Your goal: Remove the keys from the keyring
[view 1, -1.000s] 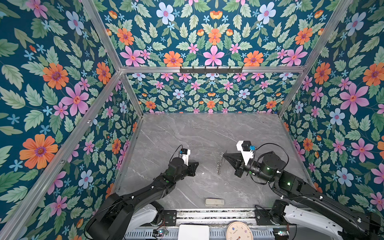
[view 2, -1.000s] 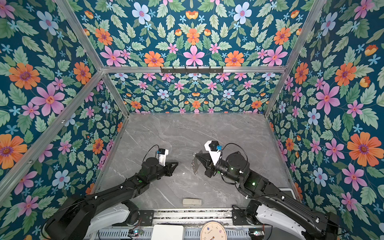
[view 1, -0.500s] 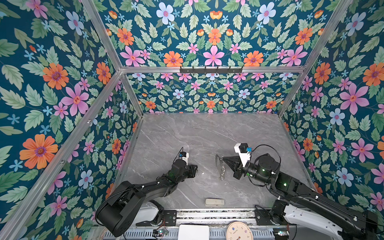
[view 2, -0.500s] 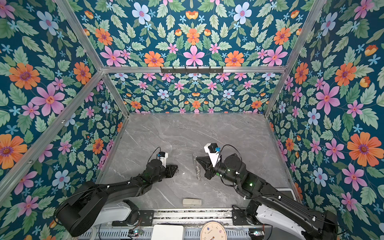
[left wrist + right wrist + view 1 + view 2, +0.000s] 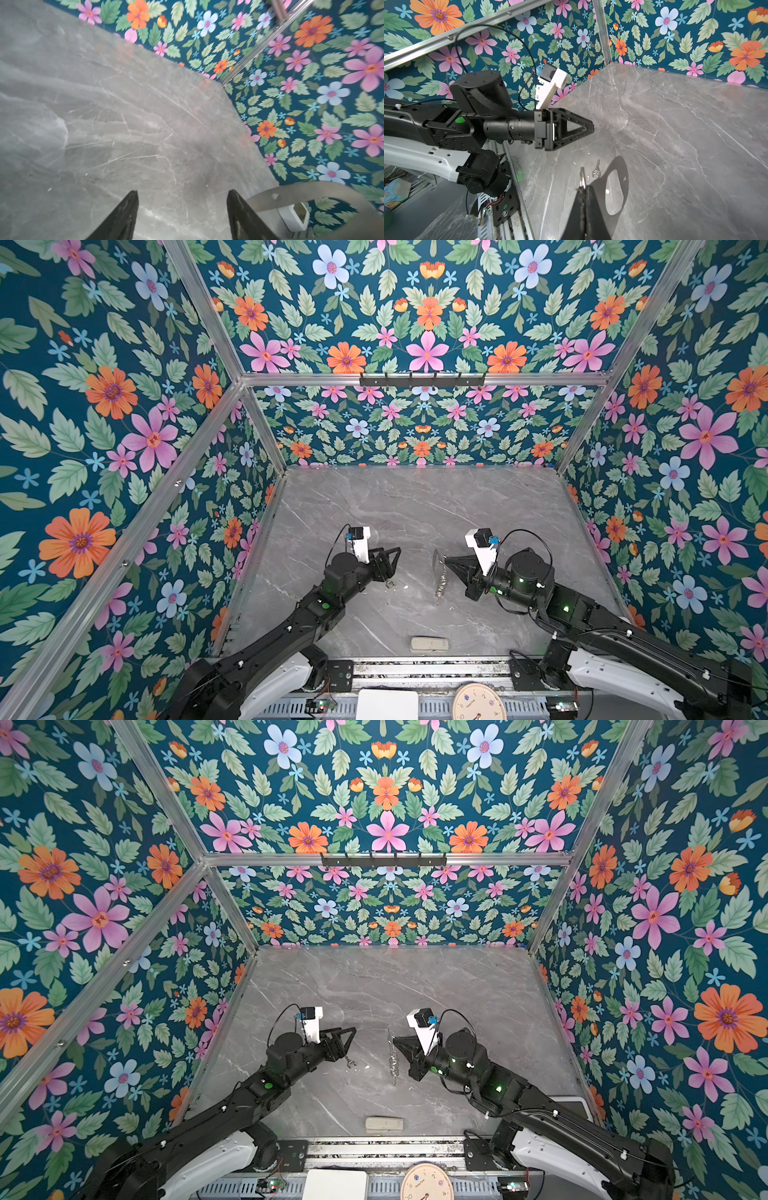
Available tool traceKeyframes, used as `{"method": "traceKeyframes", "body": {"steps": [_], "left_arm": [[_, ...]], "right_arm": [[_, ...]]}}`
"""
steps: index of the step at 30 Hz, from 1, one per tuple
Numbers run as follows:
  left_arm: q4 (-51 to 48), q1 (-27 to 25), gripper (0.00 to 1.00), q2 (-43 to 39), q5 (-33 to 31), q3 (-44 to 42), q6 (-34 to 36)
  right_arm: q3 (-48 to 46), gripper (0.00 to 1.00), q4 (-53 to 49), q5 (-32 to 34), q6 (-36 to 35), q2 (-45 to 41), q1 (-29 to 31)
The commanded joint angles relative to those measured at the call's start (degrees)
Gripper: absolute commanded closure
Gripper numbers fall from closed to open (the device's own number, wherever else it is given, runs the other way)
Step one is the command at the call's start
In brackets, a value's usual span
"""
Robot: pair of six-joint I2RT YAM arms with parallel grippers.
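One small silver key (image 5: 389,583) (image 5: 351,1063) (image 5: 596,172) lies flat on the grey marble table (image 5: 415,506), just below my left gripper (image 5: 394,563) (image 5: 350,1043) (image 5: 182,199). That gripper is open with nothing between its fingers. My right gripper (image 5: 446,560) (image 5: 395,1039) (image 5: 582,188) is shut on the keyring's metal ring (image 5: 582,176). The keyring's flat grey loop (image 5: 616,187) stands beside its fingers, and the chain (image 5: 440,578) (image 5: 392,1060) dangles toward the table. I cannot make out a second key among the hanging links.
A pale beige block (image 5: 429,644) (image 5: 384,1124) lies near the table's front edge. Flowered walls close in the left, back and right sides. A metal rail (image 5: 415,668) runs along the front, between the arm bases.
My left gripper dipped toward the table, opened and rose a little; the key it carried now lies on the table. The right gripper stayed shut on the keyring, whose chain swung slightly.
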Motion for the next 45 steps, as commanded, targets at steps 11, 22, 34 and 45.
{"method": "traceKeyframes", "body": {"steps": [11,22,34,45], "left_arm": [[10.6,-2.8,0.3,-3.4,21.9,3.3,3.6],[5.6,-18.8,0.25,-7.4,2.8,7.1,19.9],[4.2,-23.5,0.25,2.5,-14.9,14.7,30.0],[1.5,-23.8,0.59,3.2,-15.8,16.5,29.6]], "right_arm": [[9.5,1.0,0.7,0.1,1.2,2.2,0.0],[22.5,1.0,-1.8,2.9,1.1,9.5,0.1],[26.6,1.0,-0.8,4.6,0.8,13.0,4.1],[27.7,1.0,-2.5,6.4,1.3,14.3,4.8]]}}
